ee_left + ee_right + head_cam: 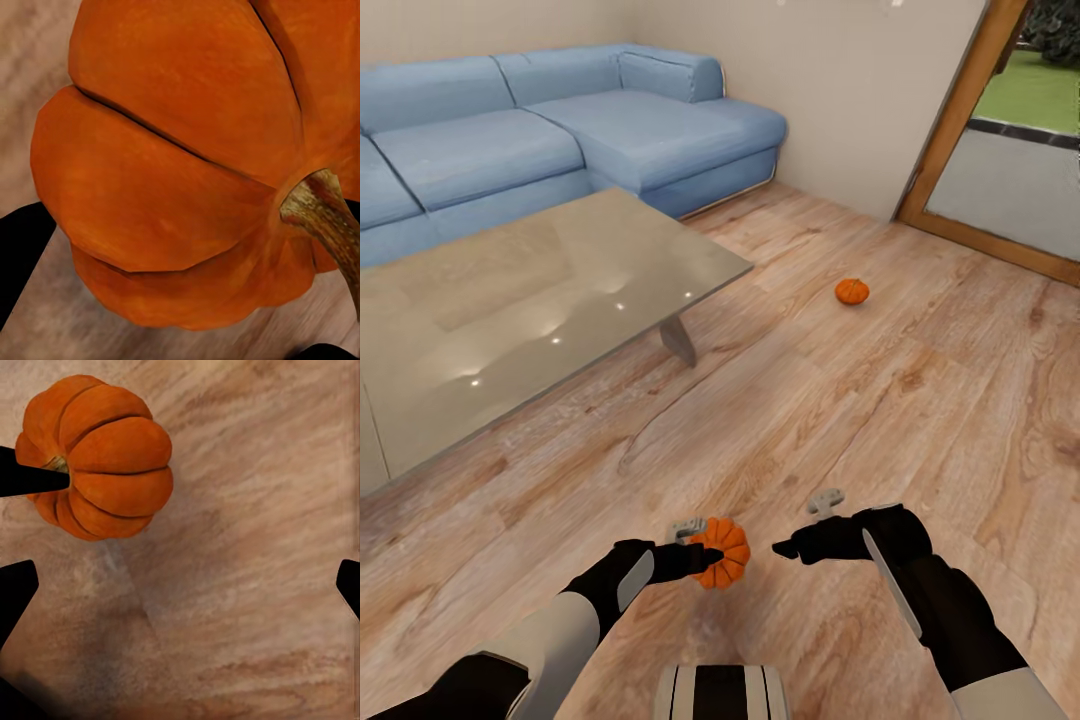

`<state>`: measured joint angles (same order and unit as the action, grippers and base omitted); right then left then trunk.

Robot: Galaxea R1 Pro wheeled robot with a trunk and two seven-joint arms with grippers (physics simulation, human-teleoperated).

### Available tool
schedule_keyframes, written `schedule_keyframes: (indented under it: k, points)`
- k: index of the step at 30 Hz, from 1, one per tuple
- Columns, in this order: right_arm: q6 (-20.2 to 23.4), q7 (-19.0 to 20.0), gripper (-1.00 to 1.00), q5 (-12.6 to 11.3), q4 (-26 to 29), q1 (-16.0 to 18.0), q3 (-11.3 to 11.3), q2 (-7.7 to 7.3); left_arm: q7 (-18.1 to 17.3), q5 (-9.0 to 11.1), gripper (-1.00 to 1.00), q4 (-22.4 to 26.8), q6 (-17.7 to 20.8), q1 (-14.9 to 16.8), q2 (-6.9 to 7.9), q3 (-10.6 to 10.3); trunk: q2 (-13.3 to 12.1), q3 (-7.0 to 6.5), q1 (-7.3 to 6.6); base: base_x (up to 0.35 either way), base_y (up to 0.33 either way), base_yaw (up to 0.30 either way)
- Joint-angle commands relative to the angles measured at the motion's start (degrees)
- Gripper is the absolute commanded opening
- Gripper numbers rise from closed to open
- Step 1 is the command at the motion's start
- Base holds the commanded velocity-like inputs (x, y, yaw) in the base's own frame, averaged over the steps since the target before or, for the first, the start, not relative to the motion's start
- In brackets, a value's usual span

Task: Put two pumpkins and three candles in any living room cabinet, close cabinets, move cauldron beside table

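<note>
The left tool (705, 555) is closed on a small, round, ribbed orange pumpkin (722, 552). Beside it, the right tool (788, 549) hangs wide open, holding nothing. A second orange pumpkin (851, 291) sits far ahead on the wood floor (920, 400).

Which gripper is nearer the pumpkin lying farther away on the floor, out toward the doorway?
Right. The right gripper sits more directly below that pumpkin; the left gripper, at the other pumpkin, is farther over.
</note>
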<state>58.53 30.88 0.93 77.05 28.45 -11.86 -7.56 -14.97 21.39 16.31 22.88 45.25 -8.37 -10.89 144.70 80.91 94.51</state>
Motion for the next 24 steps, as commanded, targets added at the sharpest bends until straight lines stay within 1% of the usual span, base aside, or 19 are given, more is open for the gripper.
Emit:
schedule_keyframes:
  k: [1, 5, 12, 17, 24]
  points:
    - [0.2, 0.15, 1.0, 0.12, 0.04, 0.03, 0.05, -0.06, 0.11, 0.14, -1.0, 0.04, 0.24, 0.01, 0.03, -0.28, 0.0, -0.27, -0.03, 0.0, 0.0, 0.076]
    - [0.12, 0.15, 1.0, 0.12, 0.03, 0.03, 0.73, -0.08, 0.11, 0.14, -1.0, 0.04, 0.24, 0.01, 0.03, -0.28, -0.06, -1.49, -0.13, 0.0, 0.0, 0.078]
    - [-0.1, 0.15, 1.0, 0.04, -0.27, 0.03, 1.15, -0.13, 0.09, 0.13, -1.0, 0.04, 0.41, 0.01, 0.13, -0.28, -0.06, -2.08, -0.13, 0.0, 0.0, 0.079]
    - [-0.24, 0.15, 1.0, 0.04, -0.57, 0.03, 2.15, -0.14, 0.19, 0.08, -1.0, 0.04, 0.39, 0.01, 0.19, -0.34, -0.06, -2.51, -0.13, 0.0, 0.0, 0.079]
    - [-0.41, 0.15, 1.0, 0.03, -1.17, 0.03, 2.43, -0.16, 0.35, 0.11, -1.0, 0.04, 0.23, 0.01, 0.2, -0.36, -0.06, -3.11, -0.13, 0.0, 0.0, 0.079]
